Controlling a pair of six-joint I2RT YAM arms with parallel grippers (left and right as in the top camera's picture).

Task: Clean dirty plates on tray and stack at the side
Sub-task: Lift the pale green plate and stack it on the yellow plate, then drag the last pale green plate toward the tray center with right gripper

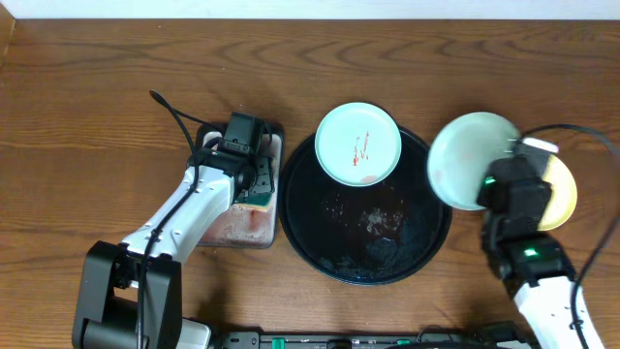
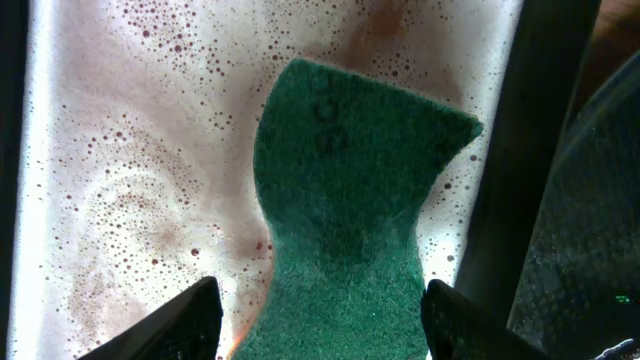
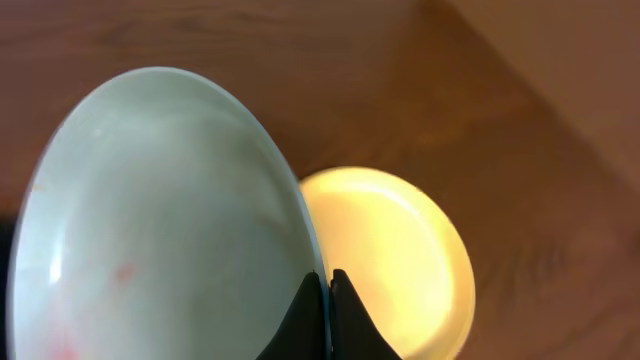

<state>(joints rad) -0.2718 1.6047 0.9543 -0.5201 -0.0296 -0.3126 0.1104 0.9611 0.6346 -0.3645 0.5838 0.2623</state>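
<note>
The right tool [image 3: 325, 292] is pressed together on the rim of a mint plate [image 3: 160, 210], pinching it at the near edge. The plate is tipped up, not flat, and it spreads out to the left of the tool. It looks nearly clean (there is a faint pink spot low on it, so maybe not all the way). The yellow plate [image 3: 400, 260] lies flat on the surface [image 3: 520, 80], just past the tool's tips and a bit to the right. I think this is what matters for the next move. The held plate has to swing to the right and lie down flat on the yellow one to make the stack. The right arm is much nearer to that spot than the left arm.

The left tool [image 2: 320, 310] is spread wide. Its two fingers [image 2: 175, 325] hang one on each side of the green sponge [image 2: 350, 190], and the sponge's long side runs straight away from the tool. One finger looks close to touching it and the other has a gap, so it is not squeezing. The sponge lies in the small tray [image 2: 130, 150], which is wet with pinkish bubbly water.

The black tray [image 1: 417, 247] sits between the two tools. A second mint plate [image 1: 358, 143] with red smears rests at its far edge, to the right of the left tool. It is not wiped yet.

I can see faint dark letters on the green sponge.
</note>
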